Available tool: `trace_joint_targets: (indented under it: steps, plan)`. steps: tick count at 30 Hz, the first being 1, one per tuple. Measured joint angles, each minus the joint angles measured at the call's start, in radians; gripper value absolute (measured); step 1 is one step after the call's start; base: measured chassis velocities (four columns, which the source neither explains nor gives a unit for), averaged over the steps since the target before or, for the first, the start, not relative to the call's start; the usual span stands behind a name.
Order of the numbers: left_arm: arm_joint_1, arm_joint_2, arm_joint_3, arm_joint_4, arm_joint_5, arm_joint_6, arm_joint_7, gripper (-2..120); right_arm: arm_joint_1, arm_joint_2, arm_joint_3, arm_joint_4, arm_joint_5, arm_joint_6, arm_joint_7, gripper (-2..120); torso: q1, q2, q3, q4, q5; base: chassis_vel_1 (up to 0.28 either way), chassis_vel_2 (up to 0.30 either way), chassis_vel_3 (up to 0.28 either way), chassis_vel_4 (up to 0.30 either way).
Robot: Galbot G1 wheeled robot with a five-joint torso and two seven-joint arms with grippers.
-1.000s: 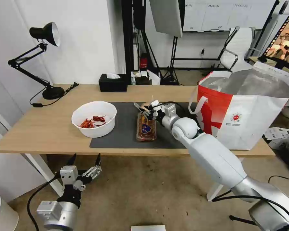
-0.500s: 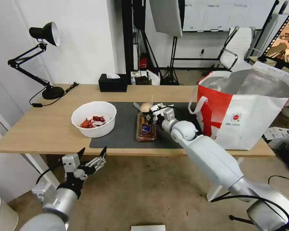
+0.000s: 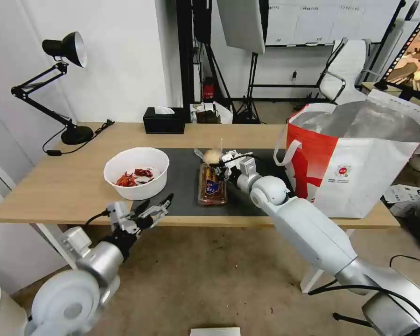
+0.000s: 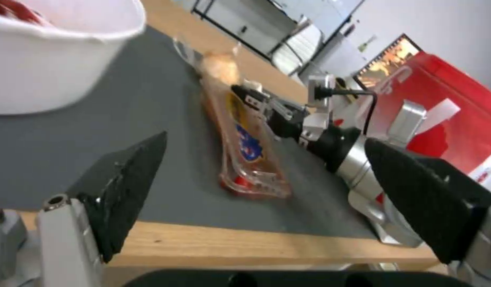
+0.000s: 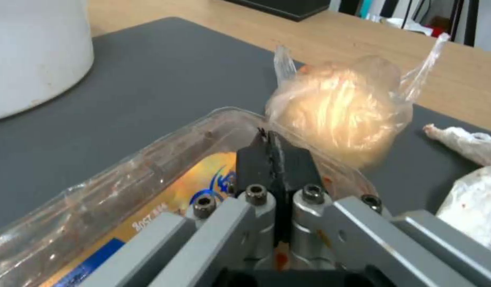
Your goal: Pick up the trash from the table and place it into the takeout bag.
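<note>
On the dark mat (image 3: 182, 193) of the table (image 3: 56, 191) lies the clear plastic tray (image 3: 212, 185) (image 4: 251, 159) (image 5: 123, 191). My right gripper (image 3: 222, 167) (image 5: 269, 147) (image 4: 251, 97) is shut on the tray's far end, fingers pressed together. The wrapped beige ball (image 3: 213, 155) (image 5: 335, 111) rests just beyond it, with crumpled tissue (image 5: 468, 167) beside it. The white bowl of red chillies (image 3: 136, 173) (image 4: 44, 59) stands at the mat's left. My left gripper (image 3: 151, 210) (image 4: 265, 139) hangs open at the table's front edge. The takeout bag (image 3: 359, 172) (image 4: 458, 111) stands open at the table's right end.
A black desk lamp (image 3: 65, 84) stands at the table's back left and a black tissue box (image 3: 164, 120) at the back middle. Bare wood lies left of the bowl. Stands, a chair and a screen fill the room behind.
My left arm has moved forward to the table's front edge, still open. My right gripper moved slightly from the ball onto the tray's end and shut.
</note>
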Motion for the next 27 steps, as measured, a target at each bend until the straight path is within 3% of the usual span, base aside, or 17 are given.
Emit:
trace_joint_targets:
  steps: [2, 7, 15, 19, 27]
  plan:
    - [-0.095, -0.003, 0.075, 0.058, -0.02, 0.0, 0.003, 100, -0.006, -0.001, 0.005, 0.002, 0.001, -0.001, 0.005, 0, 0.0, 0.0, 0.0, 0.0, 0.0, 0.0, 0.0, 0.0, 0.0]
    - [-0.184, -0.022, 0.153, 0.131, -0.035, 0.0, 0.001, 100, -0.016, -0.005, 0.012, 0.008, 0.008, -0.001, 0.011, 0, 0.0, 0.0, 0.0, -0.0001, 0.0, 0.0, 0.0, 0.0, 0.0]
    - [-0.278, -0.056, 0.218, 0.213, -0.09, -0.003, -0.001, 100, -0.022, -0.01, 0.017, 0.022, 0.02, -0.001, 0.013, 0, 0.0, 0.0, 0.0, 0.0, 0.0001, 0.0, 0.0, 0.0, 0.0]
    - [-0.353, -0.074, 0.258, 0.268, -0.168, 0.001, -0.001, 100, -0.025, -0.01, 0.018, 0.025, 0.024, -0.001, 0.017, 0, 0.0, 0.0, 0.0, 0.0, 0.0001, 0.0, 0.0, 0.0, 0.0]
    - [-0.47, -0.102, 0.328, 0.357, -0.247, 0.089, -0.02, 100, -0.029, -0.007, 0.013, 0.024, 0.024, -0.002, 0.021, 0, 0.0, 0.0, 0.0, -0.0001, 0.0001, 0.0, 0.0, 0.0, 0.0]
